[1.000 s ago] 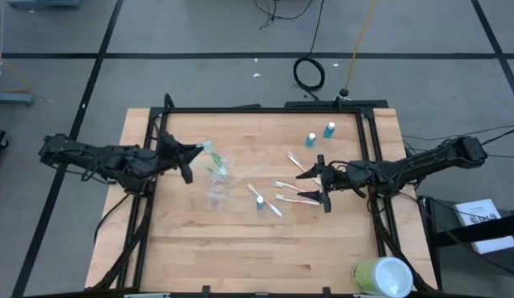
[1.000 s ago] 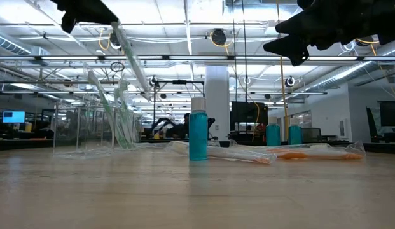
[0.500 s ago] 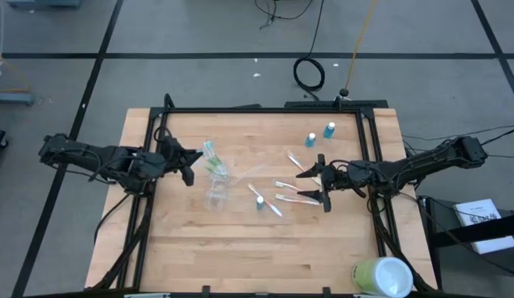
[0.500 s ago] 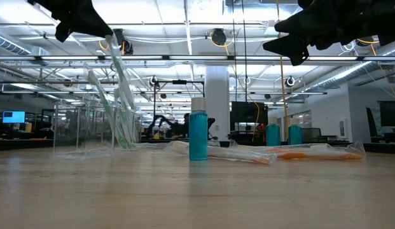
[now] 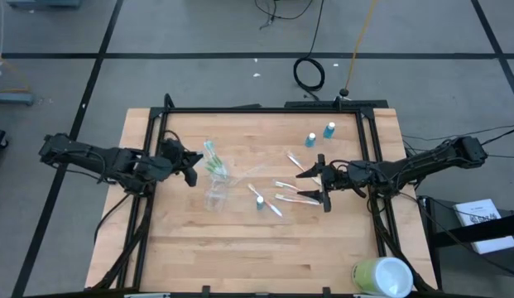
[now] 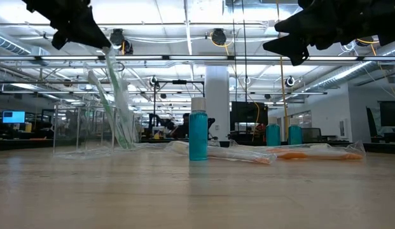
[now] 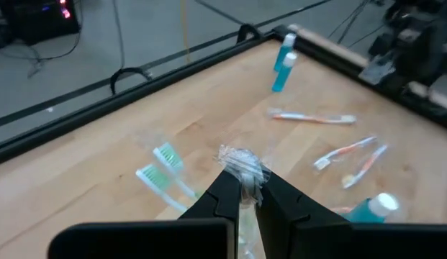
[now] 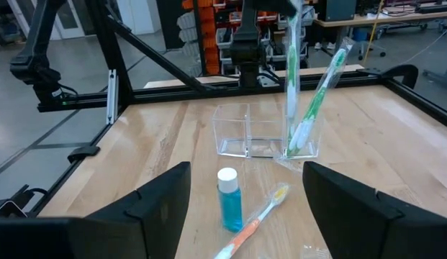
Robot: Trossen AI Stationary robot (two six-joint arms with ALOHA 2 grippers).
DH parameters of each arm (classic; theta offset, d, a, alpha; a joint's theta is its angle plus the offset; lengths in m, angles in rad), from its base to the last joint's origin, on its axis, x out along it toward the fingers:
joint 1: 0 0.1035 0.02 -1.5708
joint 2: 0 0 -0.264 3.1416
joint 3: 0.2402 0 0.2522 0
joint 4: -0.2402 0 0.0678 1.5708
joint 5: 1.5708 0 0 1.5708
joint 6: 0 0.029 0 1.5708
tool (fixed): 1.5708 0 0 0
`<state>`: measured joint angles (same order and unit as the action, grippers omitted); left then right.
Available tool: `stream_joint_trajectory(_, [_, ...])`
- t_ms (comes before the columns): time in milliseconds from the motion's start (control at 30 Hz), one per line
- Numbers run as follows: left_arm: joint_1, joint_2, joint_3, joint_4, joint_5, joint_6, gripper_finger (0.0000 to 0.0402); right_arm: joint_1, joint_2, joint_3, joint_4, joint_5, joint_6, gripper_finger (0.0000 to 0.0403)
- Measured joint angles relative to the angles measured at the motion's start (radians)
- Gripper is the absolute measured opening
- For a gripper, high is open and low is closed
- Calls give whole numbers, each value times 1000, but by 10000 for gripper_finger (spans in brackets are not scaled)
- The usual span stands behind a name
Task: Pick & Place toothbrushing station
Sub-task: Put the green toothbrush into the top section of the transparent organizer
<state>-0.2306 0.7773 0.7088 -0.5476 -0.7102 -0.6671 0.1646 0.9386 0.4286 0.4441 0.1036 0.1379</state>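
Dark left gripper point(image 5: 193, 161) over the table's left side, fingers nearly together, pinching the crinkled clear wrapper tip of a wrapped green toothbrush point(image 6: 116, 89) standing tilted in the clear plastic cup point(image 8: 265, 131); two more green toothbrushes point(image 8: 314, 101) leaning in that cup. Right gripper point(image 5: 317, 186) spread wide, grasping nothing, hovering above loose orange-handled toothbrushes point(image 5: 288, 198) on the wooden table point(image 5: 240, 248). One blue white-capped tube point(image 6: 198, 136) upright mid-table, two more tubes point(image 5: 319, 135) near the far edge. Large pale green cup point(image 5: 382, 276) at the near right corner
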Motion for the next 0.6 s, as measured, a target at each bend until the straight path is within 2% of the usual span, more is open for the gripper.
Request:
stream_joint_trajectory(233, [0,105,-8,22,-2,-30,26,0,0,0,0,0,6,258])
stream_joint_trajectory(600, [0,196,-7,69,-3,-51,26,0,0,0,0,0,7,258])
